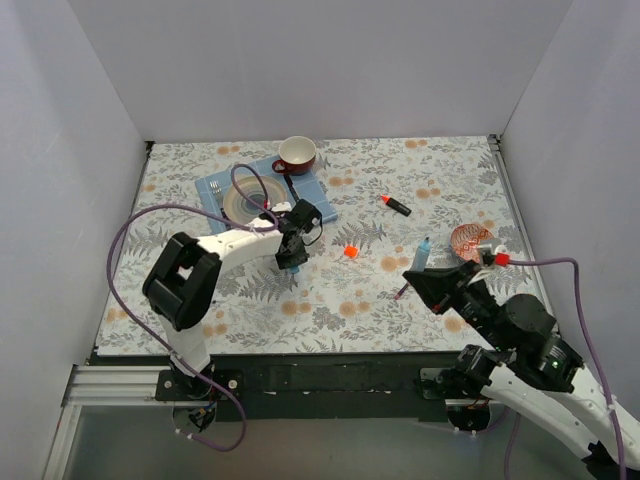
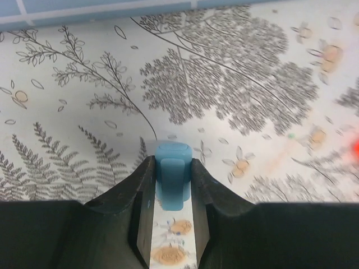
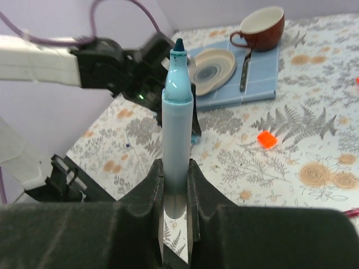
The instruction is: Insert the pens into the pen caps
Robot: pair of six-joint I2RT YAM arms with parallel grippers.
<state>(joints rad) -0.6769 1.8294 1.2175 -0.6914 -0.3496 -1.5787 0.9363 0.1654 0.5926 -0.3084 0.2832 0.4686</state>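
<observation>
Cap (image 2: 170,171) between left fingers (image 2: 138,193); marker (image 3: 177,134) between right fingers (image 3: 203,193)

Three pens: one chunky light-blue marker (image 3: 178,129), one black orange-tipped highlighter (image 1: 396,205), one thin maroon pen (image 1: 402,291). Two caps: one bright orange plastic cap (image 1: 351,251), one light-blue plastic cap (image 2: 171,168). One maroon ceramic cup (image 3: 263,28), one round plate (image 3: 213,70), one blue mat (image 3: 261,75).

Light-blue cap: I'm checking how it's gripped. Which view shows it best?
Left wrist: the cap sits large and centred, pinched in the left gripper. The top view shows only a blue speck under that gripper; the right wrist view hides it mostly behind the marker.
</observation>
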